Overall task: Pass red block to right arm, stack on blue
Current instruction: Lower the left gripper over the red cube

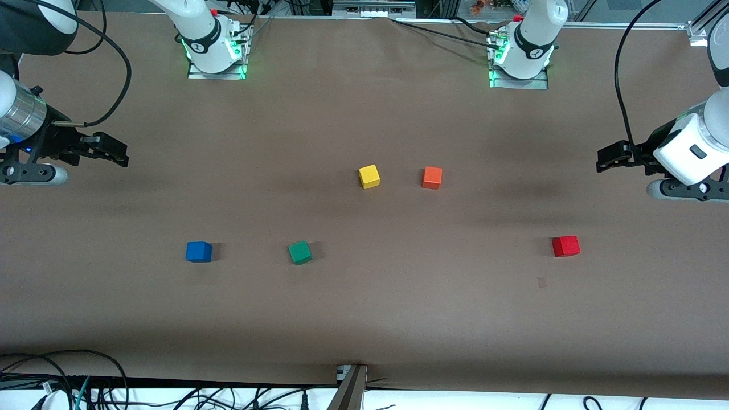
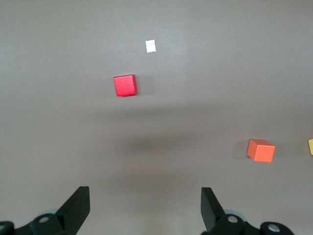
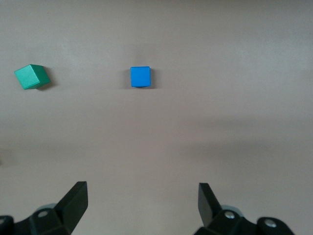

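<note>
Nearest the camera sit the blue cube (image 1: 198,251) toward the right arm's end and the red block (image 1: 565,246) toward the left arm's — nothing grasped yet. Left tool (image 1: 612,157) and right tool (image 1: 111,151) hover at their ends, fingers apart, ready.

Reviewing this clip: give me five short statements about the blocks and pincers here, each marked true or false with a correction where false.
1. The red block lies on the table toward the left arm's end, untouched. True.
2. The left pincer is shut on the red block. False: it is open and empty, up over the table.
3. The red block sits on the blue block. False: they lie far apart on the table.
4. The green block lies beside the blue block. True.
5. The right pincer holds the blue block. False: it is open and empty.
</note>
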Robot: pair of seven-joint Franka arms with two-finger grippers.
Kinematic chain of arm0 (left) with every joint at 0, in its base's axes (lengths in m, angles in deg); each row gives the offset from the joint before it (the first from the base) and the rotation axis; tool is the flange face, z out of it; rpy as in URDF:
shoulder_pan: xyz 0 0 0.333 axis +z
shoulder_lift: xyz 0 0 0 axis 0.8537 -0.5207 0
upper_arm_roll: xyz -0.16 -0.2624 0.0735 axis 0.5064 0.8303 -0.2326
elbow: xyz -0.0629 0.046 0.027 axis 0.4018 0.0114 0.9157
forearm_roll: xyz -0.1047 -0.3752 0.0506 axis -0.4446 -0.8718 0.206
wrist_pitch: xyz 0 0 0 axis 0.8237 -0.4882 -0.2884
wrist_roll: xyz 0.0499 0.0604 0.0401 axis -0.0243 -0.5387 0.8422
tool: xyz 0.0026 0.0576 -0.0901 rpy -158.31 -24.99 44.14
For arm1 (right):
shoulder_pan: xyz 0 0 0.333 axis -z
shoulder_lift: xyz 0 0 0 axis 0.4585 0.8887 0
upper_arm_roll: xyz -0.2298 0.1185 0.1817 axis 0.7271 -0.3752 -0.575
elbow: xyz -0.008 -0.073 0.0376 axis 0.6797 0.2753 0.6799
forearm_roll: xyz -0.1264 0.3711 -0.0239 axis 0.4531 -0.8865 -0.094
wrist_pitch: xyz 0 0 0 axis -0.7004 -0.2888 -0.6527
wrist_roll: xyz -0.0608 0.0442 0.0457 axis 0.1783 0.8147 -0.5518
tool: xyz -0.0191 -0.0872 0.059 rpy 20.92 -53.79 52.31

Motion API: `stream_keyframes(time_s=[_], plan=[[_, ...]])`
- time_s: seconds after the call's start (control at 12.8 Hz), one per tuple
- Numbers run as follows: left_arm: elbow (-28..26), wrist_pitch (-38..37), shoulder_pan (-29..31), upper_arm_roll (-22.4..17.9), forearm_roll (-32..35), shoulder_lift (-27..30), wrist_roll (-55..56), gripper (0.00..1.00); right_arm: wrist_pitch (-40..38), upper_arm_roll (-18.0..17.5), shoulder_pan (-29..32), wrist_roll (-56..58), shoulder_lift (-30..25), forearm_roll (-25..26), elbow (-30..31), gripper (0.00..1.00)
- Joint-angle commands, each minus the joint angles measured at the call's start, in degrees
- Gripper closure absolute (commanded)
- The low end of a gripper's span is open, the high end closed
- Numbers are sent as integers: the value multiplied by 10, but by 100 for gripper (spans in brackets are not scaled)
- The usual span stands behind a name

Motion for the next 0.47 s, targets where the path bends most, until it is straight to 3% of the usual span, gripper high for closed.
stream_keyframes(time_s=[0.0, 0.39], plan=[[16, -4, 1, -1, 1, -8, -7, 0, -7, -2, -1, -3, 2, -1, -12, 0], [17, -9, -4, -1, 0, -12, -6, 0, -7, -2, -1, -3, 2, -1, -12, 0]])
